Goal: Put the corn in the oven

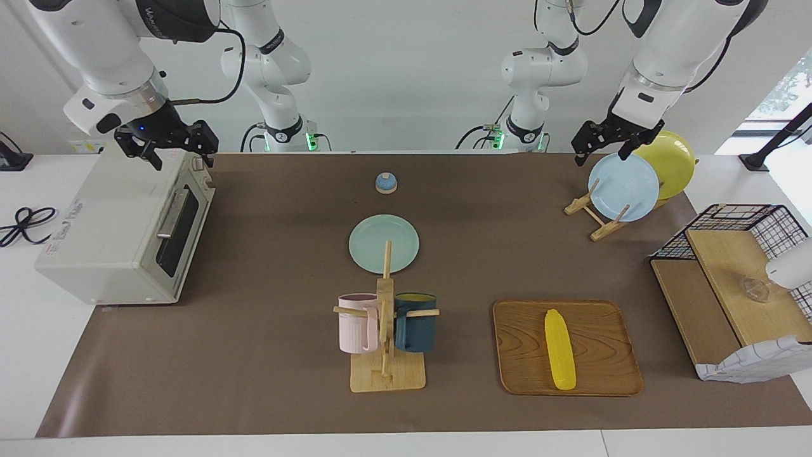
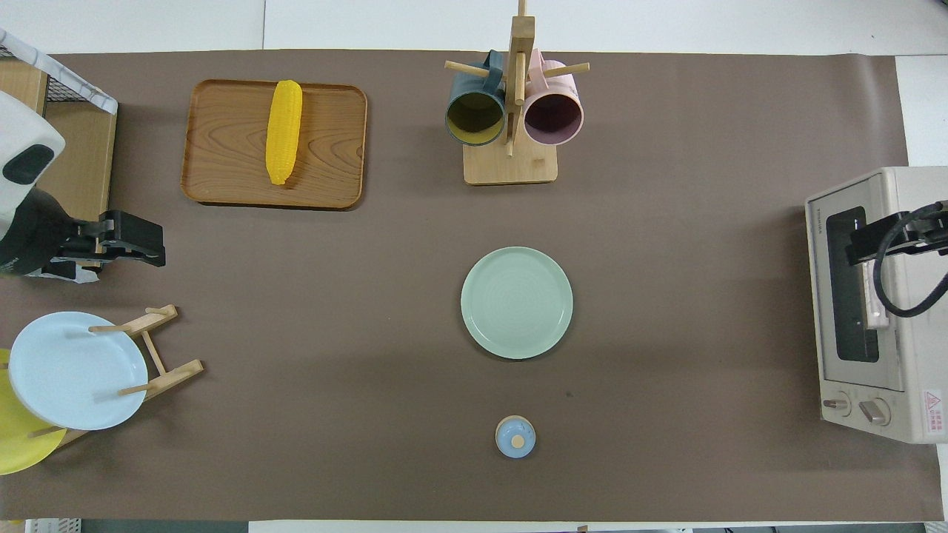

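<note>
The corn (image 1: 560, 349) (image 2: 284, 132), a bright yellow cob, lies crosswise on a wooden tray (image 1: 520, 343) (image 2: 222, 148) toward the left arm's end of the table. The off-white oven (image 1: 114, 235) (image 2: 911, 296) stands at the right arm's end, its dark glass door shut and facing the table's middle. My right gripper (image 1: 181, 155) (image 2: 863, 244) hangs open over the oven's top front edge, holding nothing. Up in the air by the plate rack, my left gripper (image 1: 601, 152) (image 2: 157, 241) is open and empty, well away from the corn.
A wooden mug rack (image 1: 386, 355) with a pink and a dark blue mug stands beside the tray. A green plate (image 1: 384, 244) and a small blue lid (image 1: 386, 183) lie mid-table. A plate rack (image 1: 599, 222) holds a blue and a yellow plate. A wire basket shelf (image 1: 729, 266) stands at the left arm's end.
</note>
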Action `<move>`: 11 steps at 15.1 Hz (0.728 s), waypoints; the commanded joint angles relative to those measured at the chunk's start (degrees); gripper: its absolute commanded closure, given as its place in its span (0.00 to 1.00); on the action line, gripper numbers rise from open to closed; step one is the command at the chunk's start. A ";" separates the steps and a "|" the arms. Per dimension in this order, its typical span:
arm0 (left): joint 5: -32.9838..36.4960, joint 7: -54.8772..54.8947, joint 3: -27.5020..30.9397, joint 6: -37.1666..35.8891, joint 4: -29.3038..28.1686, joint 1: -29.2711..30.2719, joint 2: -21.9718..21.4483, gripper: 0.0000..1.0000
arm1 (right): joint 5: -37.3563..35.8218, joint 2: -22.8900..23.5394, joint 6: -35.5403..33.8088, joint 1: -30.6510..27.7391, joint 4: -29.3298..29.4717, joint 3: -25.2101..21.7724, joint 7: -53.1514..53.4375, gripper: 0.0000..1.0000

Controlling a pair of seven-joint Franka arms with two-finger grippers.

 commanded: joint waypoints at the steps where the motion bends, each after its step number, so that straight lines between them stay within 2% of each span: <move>1: -0.10 0.53 -0.68 -0.82 0.86 1.03 0.23 0.00 | 0.20 -0.14 0.78 -0.18 0.12 0.19 0.97 0.00; 8: -0.10 0.18 -0.76 -0.29 0.68 0.59 0.14 0.00 | 0.20 -0.14 0.78 -0.18 -0.05 0.19 1.15 0.00; 11: -0.10 0.79 -0.76 4.18 -0.10 0.68 0.32 0.00 | 0.20 -0.22 0.78 -0.18 -0.14 0.19 0.54 0.00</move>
